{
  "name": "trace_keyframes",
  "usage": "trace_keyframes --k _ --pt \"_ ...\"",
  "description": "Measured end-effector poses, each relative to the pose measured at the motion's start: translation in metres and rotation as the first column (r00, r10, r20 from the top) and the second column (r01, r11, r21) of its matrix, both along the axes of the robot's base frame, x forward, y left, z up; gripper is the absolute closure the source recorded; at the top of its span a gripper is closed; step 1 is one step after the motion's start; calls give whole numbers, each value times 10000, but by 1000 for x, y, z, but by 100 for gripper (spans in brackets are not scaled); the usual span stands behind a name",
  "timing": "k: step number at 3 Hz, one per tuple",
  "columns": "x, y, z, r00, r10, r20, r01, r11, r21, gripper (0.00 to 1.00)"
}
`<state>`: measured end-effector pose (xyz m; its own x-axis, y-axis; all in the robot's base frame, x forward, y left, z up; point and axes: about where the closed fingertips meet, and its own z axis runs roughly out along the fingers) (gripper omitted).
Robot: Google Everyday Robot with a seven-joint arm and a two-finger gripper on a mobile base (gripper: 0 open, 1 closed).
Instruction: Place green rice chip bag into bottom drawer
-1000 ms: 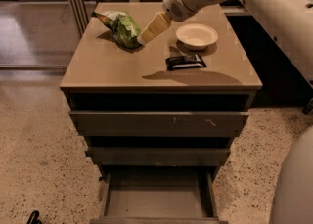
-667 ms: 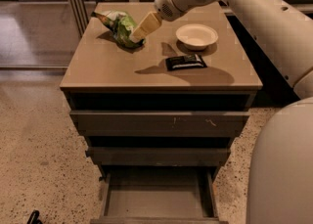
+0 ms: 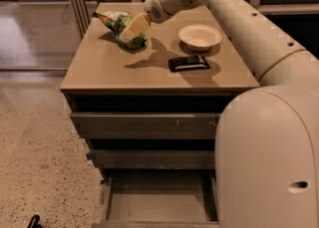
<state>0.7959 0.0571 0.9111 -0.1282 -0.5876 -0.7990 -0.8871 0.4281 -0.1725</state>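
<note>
The green rice chip bag [image 3: 124,32] lies on the far left part of the cabinet top [image 3: 109,67], wrinkly green and white with a dark end. My gripper [image 3: 131,30] reaches down from the upper right and sits right over the bag, its pale fingers [image 3: 134,27] covering the bag's middle. The bottom drawer [image 3: 158,199] is pulled open at the cabinet's foot, showing a plain grey floor with nothing in it.
A white bowl [image 3: 200,36] stands on the right of the top. A small flat black wrapped bar [image 3: 188,63] lies in front of it. Two shut drawers [image 3: 149,125] sit above the open one. My large pale arm fills the right side.
My gripper has moved left and down from beside the bag onto it. The bag, bowl and bar have stayed in place.
</note>
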Motion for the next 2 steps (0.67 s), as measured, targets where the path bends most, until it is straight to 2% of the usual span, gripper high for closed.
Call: trace_keyframes --k 2 --pt "15 42 -21 9971 504 -565 -489 9984 277 3"
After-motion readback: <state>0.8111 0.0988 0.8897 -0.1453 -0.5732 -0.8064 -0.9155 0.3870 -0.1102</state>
